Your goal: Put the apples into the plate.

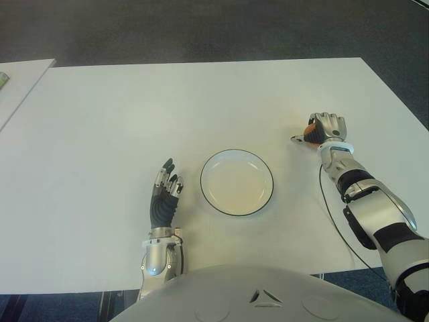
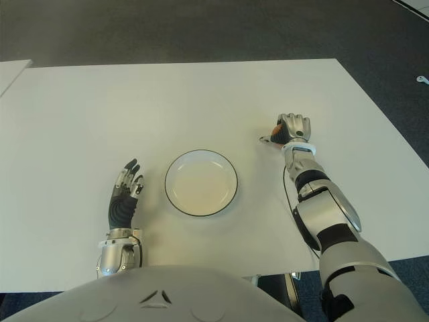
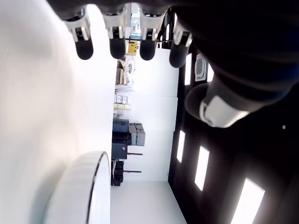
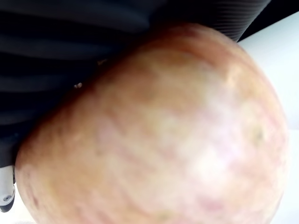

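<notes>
Over on the right side of the white bench (image 1: 100,121), the right hand (image 1: 326,127) has its fingers (image 1: 333,121) curled tight around a reddish apple (image 1: 310,130), well apart from the plate (image 1: 236,182). That black-rimmed plate sits near the middle with nothing in it. Just left of it shows the left hand (image 1: 164,194), fingers straight and relaxed, holding nothing.

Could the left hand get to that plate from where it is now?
Probably yes. The left hand, open and holding nothing, is just left of the plate, with only bare table between them.
</notes>
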### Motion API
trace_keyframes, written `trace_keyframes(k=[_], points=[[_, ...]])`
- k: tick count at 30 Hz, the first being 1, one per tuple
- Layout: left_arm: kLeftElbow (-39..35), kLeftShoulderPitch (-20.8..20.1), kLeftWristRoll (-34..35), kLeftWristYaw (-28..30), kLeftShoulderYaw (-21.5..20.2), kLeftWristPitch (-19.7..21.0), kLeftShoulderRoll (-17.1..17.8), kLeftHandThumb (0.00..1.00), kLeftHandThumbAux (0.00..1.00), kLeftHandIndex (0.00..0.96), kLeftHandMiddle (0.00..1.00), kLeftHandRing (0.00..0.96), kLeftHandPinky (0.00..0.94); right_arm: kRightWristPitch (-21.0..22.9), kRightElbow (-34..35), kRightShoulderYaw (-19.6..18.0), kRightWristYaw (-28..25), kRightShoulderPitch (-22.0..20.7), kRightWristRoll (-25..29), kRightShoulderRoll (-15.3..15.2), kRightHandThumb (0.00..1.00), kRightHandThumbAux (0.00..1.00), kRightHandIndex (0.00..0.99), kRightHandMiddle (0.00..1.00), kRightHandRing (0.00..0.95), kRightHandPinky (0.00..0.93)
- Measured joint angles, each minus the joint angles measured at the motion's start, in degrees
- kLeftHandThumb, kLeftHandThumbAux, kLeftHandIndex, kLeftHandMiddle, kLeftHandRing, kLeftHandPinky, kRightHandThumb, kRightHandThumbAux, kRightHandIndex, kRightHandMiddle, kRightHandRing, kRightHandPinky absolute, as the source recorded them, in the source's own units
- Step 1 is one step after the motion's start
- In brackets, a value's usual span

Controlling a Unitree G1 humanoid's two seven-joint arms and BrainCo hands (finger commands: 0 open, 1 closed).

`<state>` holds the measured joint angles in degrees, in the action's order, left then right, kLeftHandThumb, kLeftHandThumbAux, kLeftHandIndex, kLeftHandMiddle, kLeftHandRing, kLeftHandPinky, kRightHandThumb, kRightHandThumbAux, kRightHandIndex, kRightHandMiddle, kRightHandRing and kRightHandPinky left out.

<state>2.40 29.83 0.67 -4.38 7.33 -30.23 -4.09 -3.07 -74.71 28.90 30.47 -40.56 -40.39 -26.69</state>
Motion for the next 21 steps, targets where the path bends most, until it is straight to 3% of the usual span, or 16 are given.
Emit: trace_keyframes(k=[21], points=[[1.1, -0.2, 0.0, 0.8, -0.4, -3.0, 0.0, 0.044, 0.593, 0.124, 0.061, 0.029, 0.052, 1.4, 0.0, -5.0, -1.1, 0.1, 2.6, 1.0, 0.705, 0.720, 0.436, 0.618, 0.592, 0.576]])
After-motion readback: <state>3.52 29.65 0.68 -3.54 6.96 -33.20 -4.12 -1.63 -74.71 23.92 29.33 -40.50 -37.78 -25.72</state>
